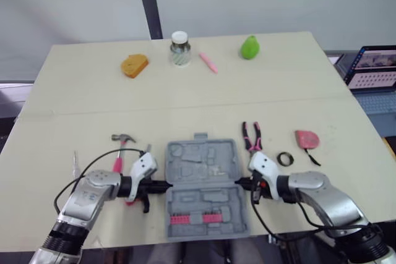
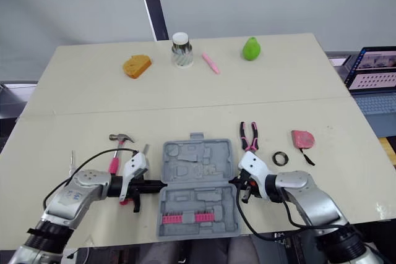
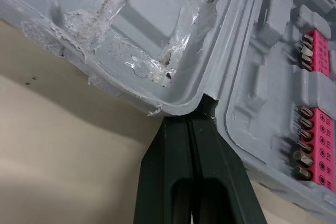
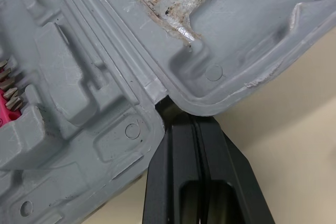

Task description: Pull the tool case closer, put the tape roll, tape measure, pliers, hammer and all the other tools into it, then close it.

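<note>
- Tool case point(image 1: 204, 190) lies open on the worktop point(image 1: 185, 103).
- Left claw point(image 1: 163, 185): closed, empty, tips touching the case's left hinge.
- Right claw point(image 1: 241, 183): closed, empty, tips touching the right hinge.

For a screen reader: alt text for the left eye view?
Open grey tool case on a table, left end effector and right end effector at its hinge ends. Hammer on its left; pliers, tape roll, tape measure on its right.

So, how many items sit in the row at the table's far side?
4: an orange block farthest left, then a white-lidded jar, a pink stick, and a green pear-shaped thing farthest right. None looks hidden.
</note>
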You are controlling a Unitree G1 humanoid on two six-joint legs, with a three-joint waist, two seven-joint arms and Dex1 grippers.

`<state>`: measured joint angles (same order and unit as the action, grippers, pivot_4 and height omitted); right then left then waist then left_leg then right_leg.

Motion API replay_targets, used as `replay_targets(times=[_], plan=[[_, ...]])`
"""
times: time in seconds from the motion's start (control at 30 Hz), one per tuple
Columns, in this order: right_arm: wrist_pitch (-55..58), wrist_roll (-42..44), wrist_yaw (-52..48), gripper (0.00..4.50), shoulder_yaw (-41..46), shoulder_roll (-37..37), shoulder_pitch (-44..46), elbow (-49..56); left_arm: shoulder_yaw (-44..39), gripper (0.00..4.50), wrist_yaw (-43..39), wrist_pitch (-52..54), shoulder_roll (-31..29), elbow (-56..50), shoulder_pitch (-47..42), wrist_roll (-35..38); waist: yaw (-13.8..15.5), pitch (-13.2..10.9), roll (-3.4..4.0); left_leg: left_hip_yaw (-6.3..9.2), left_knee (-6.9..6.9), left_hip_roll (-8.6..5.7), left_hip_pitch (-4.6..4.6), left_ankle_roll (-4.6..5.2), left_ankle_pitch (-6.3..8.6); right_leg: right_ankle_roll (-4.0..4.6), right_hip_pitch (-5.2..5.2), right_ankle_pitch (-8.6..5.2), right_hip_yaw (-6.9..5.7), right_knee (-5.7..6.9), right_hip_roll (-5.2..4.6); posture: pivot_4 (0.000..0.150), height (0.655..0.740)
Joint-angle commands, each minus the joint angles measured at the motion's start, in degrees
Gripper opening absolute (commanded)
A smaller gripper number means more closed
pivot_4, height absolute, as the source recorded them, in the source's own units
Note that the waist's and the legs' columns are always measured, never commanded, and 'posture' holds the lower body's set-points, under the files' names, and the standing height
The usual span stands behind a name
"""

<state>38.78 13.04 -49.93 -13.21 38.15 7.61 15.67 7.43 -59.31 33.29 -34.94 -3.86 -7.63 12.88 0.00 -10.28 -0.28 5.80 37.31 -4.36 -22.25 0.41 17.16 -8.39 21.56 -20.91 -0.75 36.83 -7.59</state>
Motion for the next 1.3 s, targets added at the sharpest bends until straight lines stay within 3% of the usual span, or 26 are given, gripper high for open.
replay_targets(times=[0.03,1.3], plan=[[0.17,1.64,-1.49,0.03,-0.81,0.03,-0.9,2.51,1.11,0.0,-0.3,0.56,0.02,-2.96,1.32,1.68,0.01,0.0,0.0,0.0,0.0,0.0,0.0,0.0,0.0,0.0,0.0,0.0,0.0,0.0,0.0,0.15,0.7341],[2.92,4.41,-1.64,0.03,-0.77,2.36,-4.66,6.75,0.29,0.0,2.26,3.73,-2.06,-9.03,6.85,4.24,0.11,0.0,0.0,-0.01,-0.02,0.01,0.01,0.01,0.01,0.01,-0.02,-0.01,0.02,-0.33,0.0,0.15,0.7341]])
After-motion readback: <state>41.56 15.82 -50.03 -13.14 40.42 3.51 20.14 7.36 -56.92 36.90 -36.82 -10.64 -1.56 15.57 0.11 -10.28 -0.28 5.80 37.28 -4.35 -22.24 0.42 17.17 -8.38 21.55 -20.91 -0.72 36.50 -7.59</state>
